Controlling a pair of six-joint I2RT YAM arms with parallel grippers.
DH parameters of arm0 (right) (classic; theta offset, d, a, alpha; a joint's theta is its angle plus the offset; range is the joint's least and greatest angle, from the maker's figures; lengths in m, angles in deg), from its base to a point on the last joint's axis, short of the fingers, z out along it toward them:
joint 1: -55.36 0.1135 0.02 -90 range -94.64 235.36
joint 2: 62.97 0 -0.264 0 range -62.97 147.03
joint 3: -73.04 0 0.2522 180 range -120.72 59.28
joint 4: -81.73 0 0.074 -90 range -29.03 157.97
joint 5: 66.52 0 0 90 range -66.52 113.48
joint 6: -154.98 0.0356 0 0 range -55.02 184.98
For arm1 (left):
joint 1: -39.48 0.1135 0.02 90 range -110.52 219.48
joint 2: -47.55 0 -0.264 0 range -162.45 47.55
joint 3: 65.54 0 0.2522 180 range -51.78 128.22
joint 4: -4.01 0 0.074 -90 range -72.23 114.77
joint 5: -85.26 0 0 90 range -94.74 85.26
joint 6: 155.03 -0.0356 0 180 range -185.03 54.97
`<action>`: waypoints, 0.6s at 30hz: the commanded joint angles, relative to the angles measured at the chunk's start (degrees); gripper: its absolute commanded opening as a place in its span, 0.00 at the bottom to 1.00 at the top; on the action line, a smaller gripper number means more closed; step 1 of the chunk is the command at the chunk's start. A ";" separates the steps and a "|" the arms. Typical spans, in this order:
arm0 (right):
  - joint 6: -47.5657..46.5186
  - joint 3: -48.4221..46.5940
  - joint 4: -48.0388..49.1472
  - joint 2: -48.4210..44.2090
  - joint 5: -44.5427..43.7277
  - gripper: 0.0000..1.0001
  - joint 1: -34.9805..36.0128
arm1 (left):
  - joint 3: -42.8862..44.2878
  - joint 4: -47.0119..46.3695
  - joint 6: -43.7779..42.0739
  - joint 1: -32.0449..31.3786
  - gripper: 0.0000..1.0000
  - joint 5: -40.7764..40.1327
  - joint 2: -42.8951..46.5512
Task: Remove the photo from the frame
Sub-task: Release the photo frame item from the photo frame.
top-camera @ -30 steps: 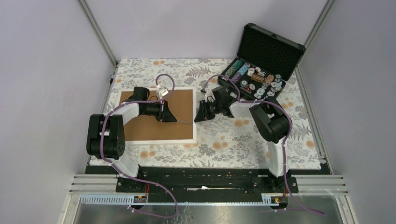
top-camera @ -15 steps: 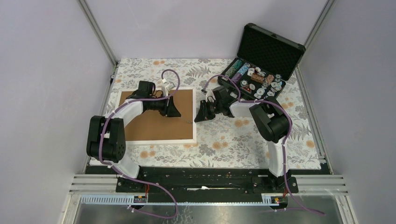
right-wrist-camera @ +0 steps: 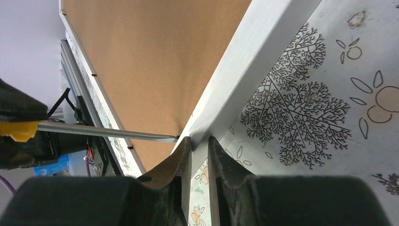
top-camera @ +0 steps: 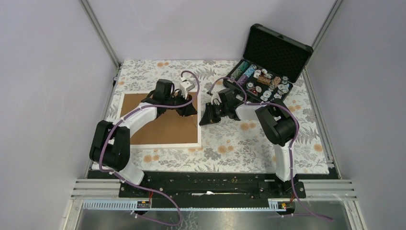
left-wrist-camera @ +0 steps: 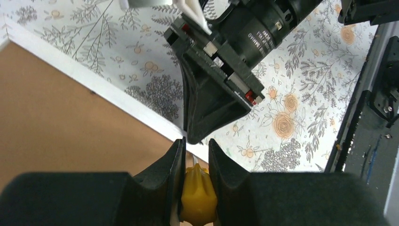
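The frame (top-camera: 165, 144) lies face down on the floral cloth, its brown back (top-camera: 153, 127) up; the photo is hidden beneath it. My left gripper (top-camera: 190, 109) is shut on a yellow-handled screwdriver (left-wrist-camera: 199, 197) over the frame's right side. The screwdriver's metal shaft (right-wrist-camera: 108, 132) reaches to the inner edge of the white border (right-wrist-camera: 244, 66). My right gripper (top-camera: 205, 119) rests against that right border from the outside, with its fingertips (right-wrist-camera: 186, 146) nearly shut. In the left wrist view the right gripper (left-wrist-camera: 190, 138) stands just beyond my left gripper (left-wrist-camera: 195, 143).
An open black case (top-camera: 268, 72) of poker chips stands at the back right. The floral tablecloth (top-camera: 239, 143) covers the table. Grey walls and metal rails close in both sides, and the arms' bases sit at the near edge.
My left arm has swung right and toward the back across the frame, bringing the screwdriver to the right border. The right gripper has narrowed at the rim and stayed in place.
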 commanded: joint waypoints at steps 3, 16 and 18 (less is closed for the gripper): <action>-1.63 1.06 -0.18 4.79 -2.53 0.16 3.50 | -1.45 3.31 6.62 -7.08 0.00 3.83 -1.56; -1.96 0.65 -0.40 4.22 -2.79 0.17 3.39 | -2.09 1.32 11.03 -9.91 0.00 3.75 -1.23; -2.75 0.54 -0.67 2.72 -2.92 0.19 3.00 | -0.25 3.90 10.08 -8.66 0.00 4.02 -0.57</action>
